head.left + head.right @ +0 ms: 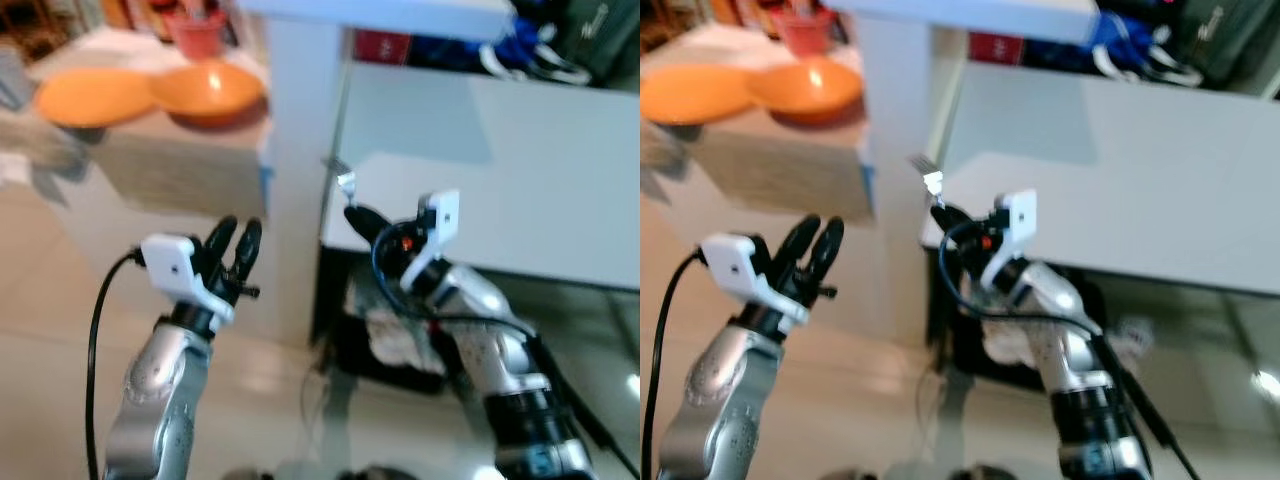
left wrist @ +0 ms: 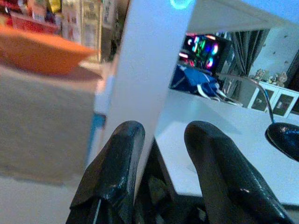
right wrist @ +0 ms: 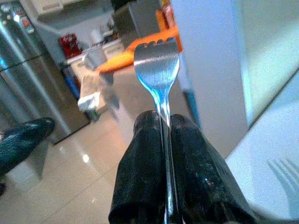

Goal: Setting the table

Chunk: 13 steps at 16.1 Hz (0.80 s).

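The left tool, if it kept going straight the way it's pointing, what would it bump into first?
Probably the white pillar: the left tool points at its edge, with the white table just beside. Depth is hard to judge, so it could slip past onto the table's edge instead.

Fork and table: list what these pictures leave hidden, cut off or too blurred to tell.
- Fork: handle's end cut off by the bottom edge in the right wrist view; tiny and blurred in the eye views.
- White table: far side cut off by the right edge.
- Orange bowl and orange plate: blurred, contents unreadable.
- Left gripper: holds nothing visible.
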Available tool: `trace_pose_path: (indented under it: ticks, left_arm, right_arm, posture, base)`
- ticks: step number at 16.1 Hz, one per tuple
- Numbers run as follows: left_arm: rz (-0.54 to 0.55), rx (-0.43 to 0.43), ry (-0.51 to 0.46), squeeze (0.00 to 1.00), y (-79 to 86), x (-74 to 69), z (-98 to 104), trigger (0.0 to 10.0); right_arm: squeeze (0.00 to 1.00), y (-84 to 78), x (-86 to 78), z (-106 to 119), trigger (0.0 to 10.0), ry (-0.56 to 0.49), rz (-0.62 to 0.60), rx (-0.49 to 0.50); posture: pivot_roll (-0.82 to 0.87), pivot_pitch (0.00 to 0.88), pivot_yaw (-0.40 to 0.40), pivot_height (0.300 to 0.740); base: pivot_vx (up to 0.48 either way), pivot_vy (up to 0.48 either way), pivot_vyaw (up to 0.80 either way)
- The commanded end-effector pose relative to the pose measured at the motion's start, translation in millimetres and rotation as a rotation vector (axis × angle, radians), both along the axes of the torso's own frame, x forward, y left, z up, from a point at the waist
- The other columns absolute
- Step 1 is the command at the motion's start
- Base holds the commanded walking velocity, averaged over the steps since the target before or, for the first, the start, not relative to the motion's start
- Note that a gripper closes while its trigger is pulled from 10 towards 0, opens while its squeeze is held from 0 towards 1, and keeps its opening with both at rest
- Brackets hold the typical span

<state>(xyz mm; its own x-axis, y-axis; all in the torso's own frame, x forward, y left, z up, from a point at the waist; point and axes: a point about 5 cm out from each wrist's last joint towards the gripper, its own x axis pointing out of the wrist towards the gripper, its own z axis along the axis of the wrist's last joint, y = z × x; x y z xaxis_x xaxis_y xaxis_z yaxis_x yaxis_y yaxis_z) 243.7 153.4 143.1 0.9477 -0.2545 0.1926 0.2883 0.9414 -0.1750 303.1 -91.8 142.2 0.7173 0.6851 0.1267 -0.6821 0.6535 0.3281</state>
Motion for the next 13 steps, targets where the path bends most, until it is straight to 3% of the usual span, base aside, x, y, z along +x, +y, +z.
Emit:
trace_pose_path:
  ticks: [1, 13]
  left_arm:
    - [0.001, 0.010, 0.002, 0.00, 0.1, -0.5, -1.8, 10.0]
    - [-0.004, 0.010, -0.029, 0.00, -3.8, 4.1, 3.3, 10.0]
  right_arm:
    - [0.00, 3.8, -2.4, 4.1, 10.0, -0.028, 0.020, 0.005]
    - [0.00, 3.6, 2.0, 7.9, 10.0, -0.059, -0.042, -0.009]
  posture:
    - [-0.09, 0.097, -0.007, 0.740]
    - [-0.09, 0.104, -0.002, 0.740]
  base:
    - [0.000, -0.458, 0.00]
    - [0.000, -0.458, 0.00]
